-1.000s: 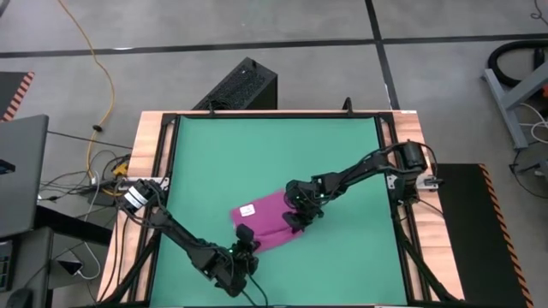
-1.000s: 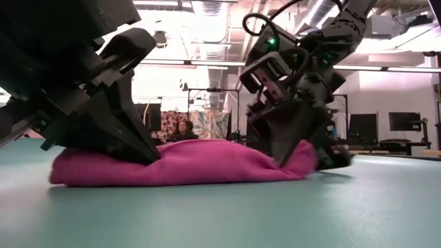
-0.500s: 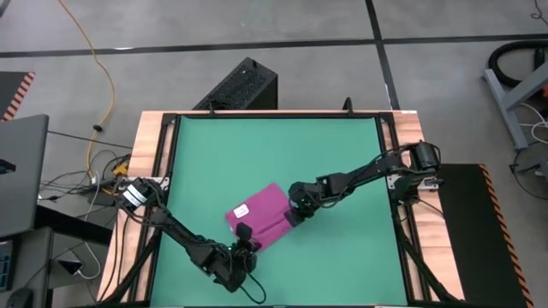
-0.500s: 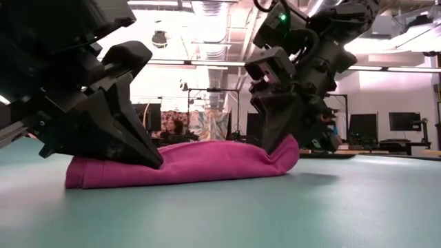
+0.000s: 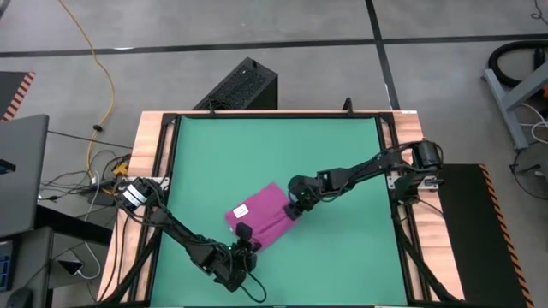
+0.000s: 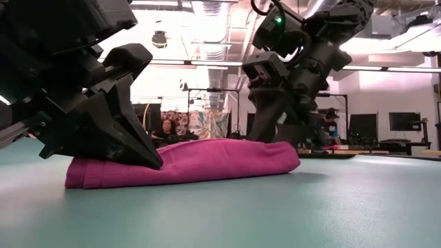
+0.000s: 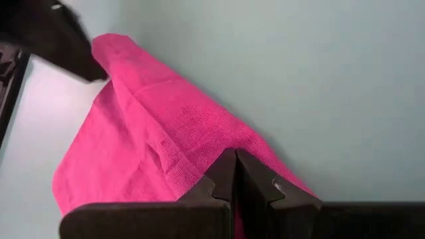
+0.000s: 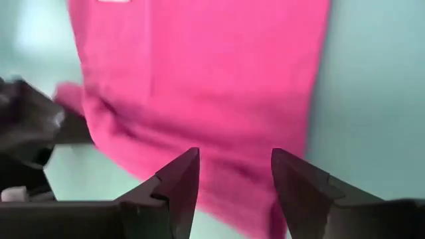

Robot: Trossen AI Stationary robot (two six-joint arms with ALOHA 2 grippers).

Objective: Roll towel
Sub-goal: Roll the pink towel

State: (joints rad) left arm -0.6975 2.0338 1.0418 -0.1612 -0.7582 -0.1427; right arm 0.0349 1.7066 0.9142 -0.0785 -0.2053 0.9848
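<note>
Towel [image 5: 264, 216] plain magenta-pink with small white tag [image 5: 241, 210]; bench [image 5: 274, 154] surface flat green, black-framed with wood edging; both arms dark.

The towel [image 5: 261, 217] lay on the table [image 5: 274, 145], toward its near edge and a little left of the middle. The left gripper [image 5: 244, 235] sat at the towel's near corner, the right gripper [image 5: 293, 208] just above its right edge.

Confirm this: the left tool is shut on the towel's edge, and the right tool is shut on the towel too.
Wrong about the right tool: the right wrist view shows its jaws apart above the towel, holding nothing. The left tool is indeed shut on the towel's edge.
</note>
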